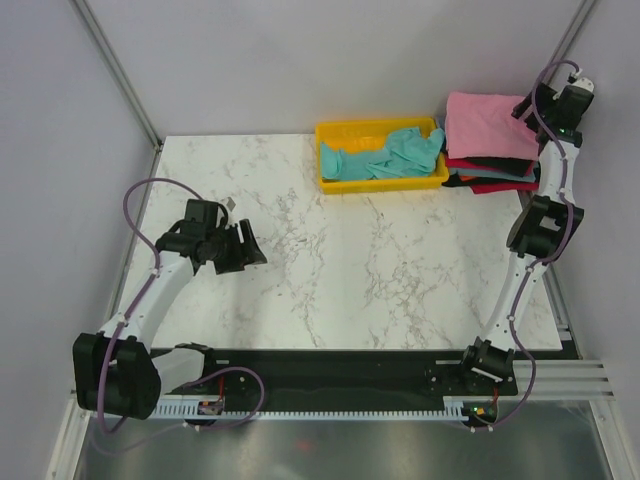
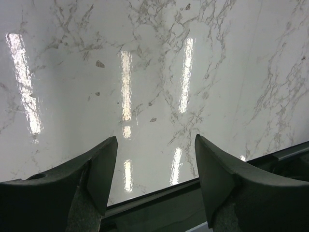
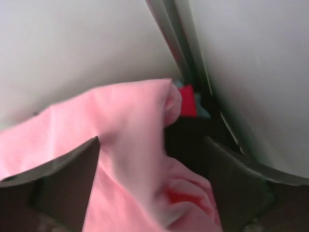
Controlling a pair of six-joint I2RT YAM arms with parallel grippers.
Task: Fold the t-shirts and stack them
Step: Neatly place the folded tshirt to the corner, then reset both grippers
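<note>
At the back right corner a folded pink t-shirt (image 1: 483, 123) tops a stack, with a black t-shirt (image 1: 495, 165) and a red t-shirt (image 1: 503, 186) under it. A crumpled teal t-shirt (image 1: 398, 153) lies in the yellow tray (image 1: 368, 127). My right gripper (image 1: 527, 107) hangs at the stack's right edge. In the right wrist view it (image 3: 152, 142) stands open, with a loose fold of the pink t-shirt (image 3: 120, 125) between the jaws, and red cloth (image 3: 188, 102) shows behind. My left gripper (image 1: 245, 246) is open and holds nothing, low over the left of the table (image 2: 145, 72).
The side wall and a metal corner post (image 3: 169, 29) stand close behind the stack. The marble table (image 1: 400, 280) has a dark front edge (image 2: 159, 193) some way from my left fingers. Both arm bases sit on the near rail.
</note>
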